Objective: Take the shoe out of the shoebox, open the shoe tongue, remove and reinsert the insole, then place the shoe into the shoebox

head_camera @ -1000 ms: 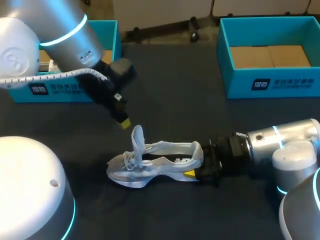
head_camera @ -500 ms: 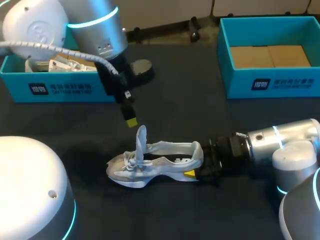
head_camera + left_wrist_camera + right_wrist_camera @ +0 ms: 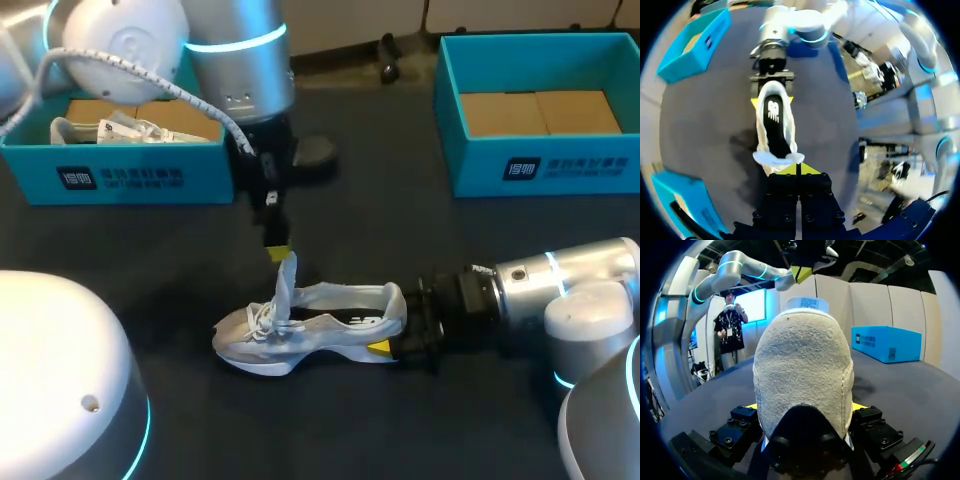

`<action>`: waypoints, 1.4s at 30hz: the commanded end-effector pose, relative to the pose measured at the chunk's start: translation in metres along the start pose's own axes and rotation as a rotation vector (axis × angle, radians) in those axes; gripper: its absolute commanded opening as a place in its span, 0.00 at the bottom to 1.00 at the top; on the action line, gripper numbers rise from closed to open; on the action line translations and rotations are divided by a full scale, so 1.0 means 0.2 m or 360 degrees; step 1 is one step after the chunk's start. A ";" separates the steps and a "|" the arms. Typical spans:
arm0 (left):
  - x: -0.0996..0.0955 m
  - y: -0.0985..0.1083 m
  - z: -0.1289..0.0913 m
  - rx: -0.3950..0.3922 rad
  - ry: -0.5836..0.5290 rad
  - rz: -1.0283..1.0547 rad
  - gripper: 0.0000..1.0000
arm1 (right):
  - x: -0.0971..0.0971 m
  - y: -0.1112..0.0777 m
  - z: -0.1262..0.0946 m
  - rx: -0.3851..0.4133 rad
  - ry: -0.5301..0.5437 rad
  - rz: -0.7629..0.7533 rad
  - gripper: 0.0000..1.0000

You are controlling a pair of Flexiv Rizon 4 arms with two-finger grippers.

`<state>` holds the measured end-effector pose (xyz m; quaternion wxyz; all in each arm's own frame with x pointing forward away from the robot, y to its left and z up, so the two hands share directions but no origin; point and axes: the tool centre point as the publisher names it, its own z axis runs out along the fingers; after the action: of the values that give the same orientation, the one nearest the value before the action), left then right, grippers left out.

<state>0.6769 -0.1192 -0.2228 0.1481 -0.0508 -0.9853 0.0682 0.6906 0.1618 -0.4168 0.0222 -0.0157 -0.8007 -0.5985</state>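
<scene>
Item one, left fingers [image 3: 280, 254]: yellow tips drawn together, pointed down at the top edge of the tongue [image 3: 284, 285]. Whether that edge was pinched between them I could not tell.

Item two, right fingers [image 3: 380, 347]: clamped on the heel of the shoe [image 3: 320, 322] from both sides, low on the worktop [image 3: 380, 230].

Shoe: white, on its sole, outside both boxes. Long axis across the worktop, toe toward my left, heel toward my right.

Tongue: stood upright, throat open.

Insole [image 3: 775, 122]: black, seated inside, lying ahead of the left fingers along the shoe's length toward the heel. The left arm stood over it and the right was busy at the heel, so I judged the lift the left's job.

Left shoebox [image 3: 130, 178] and right shoebox [image 3: 540, 165]: teal, well apart from the shoe.

Markings: white logo on insole, white print on both box fronts, not transcribed.
</scene>
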 end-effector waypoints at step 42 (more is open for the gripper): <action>-0.19 -0.25 0.34 0.0045 -0.0056 0.0197 0.00 | 0.01 0.00 0.01 0.0004 -0.0002 -0.0001 0.00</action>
<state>0.6873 -0.1796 -0.2912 0.1252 -0.1070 -0.9818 0.0947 0.6905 0.1618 -0.4167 0.0222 -0.0156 -0.8007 -0.5985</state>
